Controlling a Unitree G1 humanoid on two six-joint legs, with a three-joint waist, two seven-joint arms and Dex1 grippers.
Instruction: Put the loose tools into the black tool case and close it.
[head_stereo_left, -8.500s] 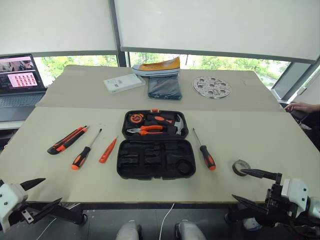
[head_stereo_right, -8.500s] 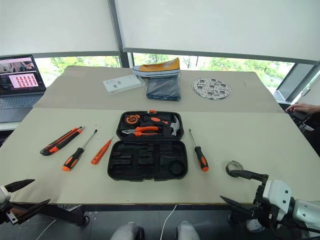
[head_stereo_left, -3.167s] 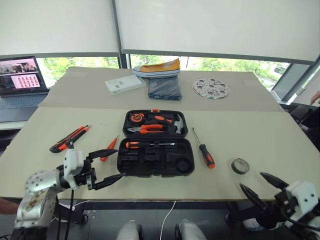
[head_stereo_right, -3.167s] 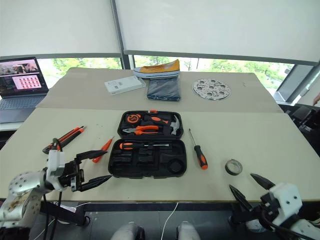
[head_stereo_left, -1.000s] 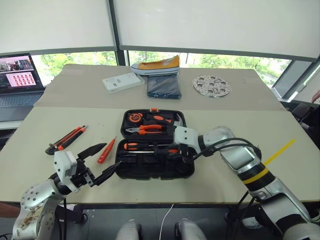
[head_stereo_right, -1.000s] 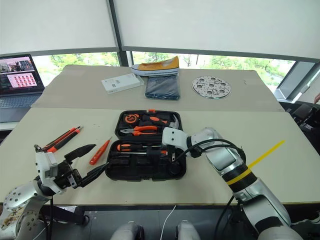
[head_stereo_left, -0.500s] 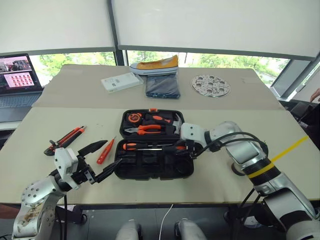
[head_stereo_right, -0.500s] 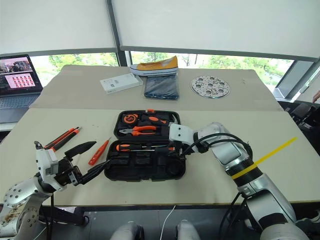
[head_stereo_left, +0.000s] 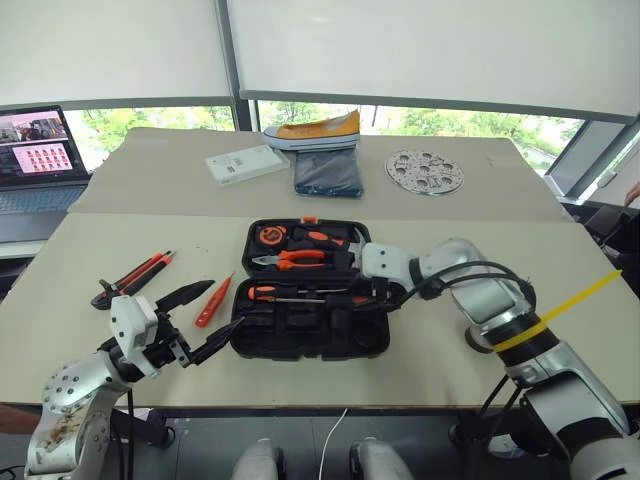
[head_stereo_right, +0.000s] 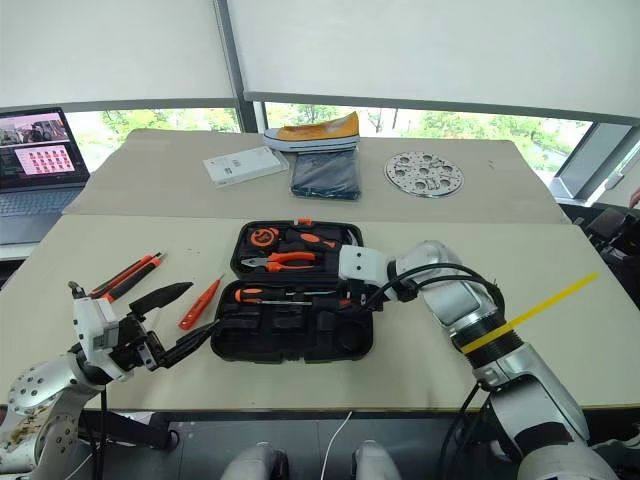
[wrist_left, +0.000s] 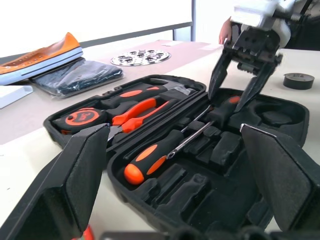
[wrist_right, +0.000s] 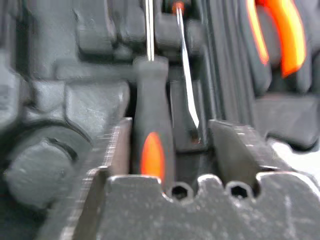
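Note:
The black tool case (head_stereo_left: 300, 350) lies open mid-table. One black-and-orange screwdriver (wrist_left: 150, 157) rests in its front half. A second screwdriver (wrist_right: 152, 145) lies in a slot beside it, under my right gripper (wrist_left: 226, 102), which is open with a finger on either side of the handle. My left gripper (head_stereo_left: 227, 304) hovers open at the case's left edge. The utility knife (head_stereo_left: 135, 278) and the slim orange screwdriver (head_stereo_left: 213, 300) lie on the table left of the case. The greyish roll (wrist_left: 298, 80) sits to the right of the case.
Pliers (head_stereo_left: 290, 260), a hammer and a tape measure fill the case's lid half. On the far table are a white box (head_stereo_left: 242, 165), a shoe (head_stereo_left: 312, 130), a dark folded cloth (head_stereo_left: 328, 172) and a perforated metal disc (head_stereo_left: 425, 172); a laptop sits on a separate surface to the left.
My right gripper has spread its fingers off the second screwdriver, which now lies in the case. The left gripper has stayed where it was.

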